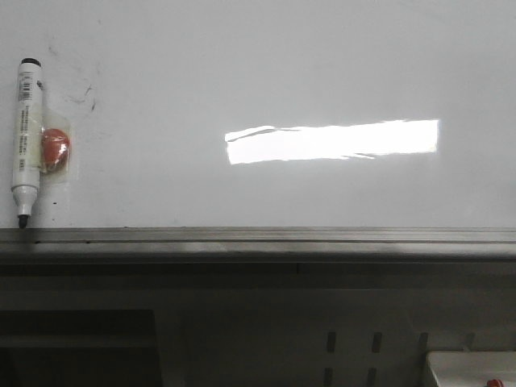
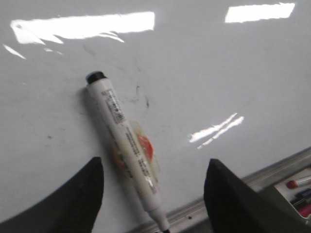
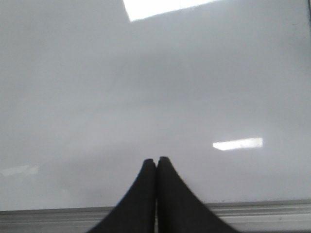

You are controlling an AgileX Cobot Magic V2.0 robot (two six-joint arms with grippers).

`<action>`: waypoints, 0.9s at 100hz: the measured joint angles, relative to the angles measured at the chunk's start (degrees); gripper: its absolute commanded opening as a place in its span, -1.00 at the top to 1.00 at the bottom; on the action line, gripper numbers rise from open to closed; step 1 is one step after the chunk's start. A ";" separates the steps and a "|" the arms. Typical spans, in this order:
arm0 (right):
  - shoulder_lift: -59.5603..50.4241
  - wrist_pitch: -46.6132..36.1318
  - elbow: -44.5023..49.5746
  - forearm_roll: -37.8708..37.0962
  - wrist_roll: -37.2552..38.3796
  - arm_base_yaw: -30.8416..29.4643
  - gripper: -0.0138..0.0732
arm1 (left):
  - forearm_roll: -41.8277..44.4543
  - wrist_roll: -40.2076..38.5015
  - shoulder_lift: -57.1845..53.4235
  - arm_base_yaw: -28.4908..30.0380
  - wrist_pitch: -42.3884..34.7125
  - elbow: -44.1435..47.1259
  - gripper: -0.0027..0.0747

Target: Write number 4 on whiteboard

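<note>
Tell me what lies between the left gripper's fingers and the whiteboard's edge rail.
In the left wrist view, the white marker lies on the whiteboard between the open left gripper fingers, over a red thing in a clear wrapper, its uncapped tip touching the rail.

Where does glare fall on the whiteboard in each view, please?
Front view: one bright rectangle mid-whiteboard, right of the marker. Left wrist view: two patches far from the open left pincer, plus streaks. Right wrist view: soft focus, small patch near the shut right pincer.
</note>
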 measured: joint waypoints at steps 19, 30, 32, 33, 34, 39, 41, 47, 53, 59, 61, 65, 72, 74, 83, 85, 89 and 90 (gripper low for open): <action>0.00 -0.13 0.00 0.00 0.00 0.00 0.83 | -4.38 0.00 7.80 -1.91 -3.34 0.00 -0.15; 0.00 -0.13 0.00 0.00 0.00 0.00 0.83 | -5.61 0.00 11.05 -1.91 -4.48 -0.08 -0.14; 0.00 -0.13 0.00 0.00 0.00 0.00 0.83 | -5.63 0.00 11.64 -1.91 -4.63 -0.08 -0.14; 0.00 -0.13 0.00 0.00 0.00 0.00 0.83 | -5.63 0.00 12.02 -1.91 -4.63 -0.08 -0.14; 0.00 -0.13 0.00 0.00 0.00 0.00 0.83 | -5.73 0.00 12.21 -1.91 -4.80 -0.08 -0.13; 0.00 -0.13 0.00 0.00 0.00 0.00 0.83 | -6.00 0.00 13.48 -1.91 -5.67 -0.08 -0.08; 0.00 -0.13 0.00 0.00 0.00 0.00 0.83 | -6.09 0.00 14.00 -1.91 -5.94 -0.08 -0.04; 0.00 -0.13 0.00 0.00 0.00 0.00 0.83 | -6.49 0.00 15.43 -1.91 -7.48 -0.08 0.16; 0.00 -0.13 0.00 0.00 0.00 0.00 0.83 | -6.71 0.00 16.66 -1.91 -9.04 -0.12 0.46; 0.00 -0.13 0.00 0.00 0.00 0.00 0.83 | -6.84 0.00 17.85 -1.91 -9.74 -0.22 0.86; 0.00 -0.13 0.00 0.00 0.00 0.00 0.83 | -6.83 0.00 18.18 -1.91 -9.88 -0.22 0.99; 0.00 -0.13 0.00 0.00 0.00 0.00 0.83 | -6.83 -0.04 18.67 -2.02 -10.26 -0.22 0.98; 0.00 -0.13 0.00 0.00 0.10 0.00 0.83 | -6.83 -0.04 19.30 -2.05 -10.92 -0.22 0.98; 0.00 -0.13 0.00 0.00 0.10 0.12 0.83 | -6.83 -0.04 19.41 -2.05 -11.04 -0.22 0.98; 0.00 0.83 -0.54 0.00 0.10 0.94 0.83 | -5.85 -0.04 19.53 -2.10 -11.40 -0.22 0.98; 0.00 1.55 -0.90 0.00 0.10 1.36 0.83 | -5.23 -0.04 19.53 -2.10 -11.40 -0.22 0.98; 0.00 3.26 -1.89 0.00 0.10 2.48 0.83 | -3.30 -0.04 19.53 -2.10 -11.49 -0.22 0.98; 0.04 3.57 -2.08 0.00 0.10 2.71 0.83 | -2.89 -0.04 19.53 -2.10 -11.49 -0.22 0.98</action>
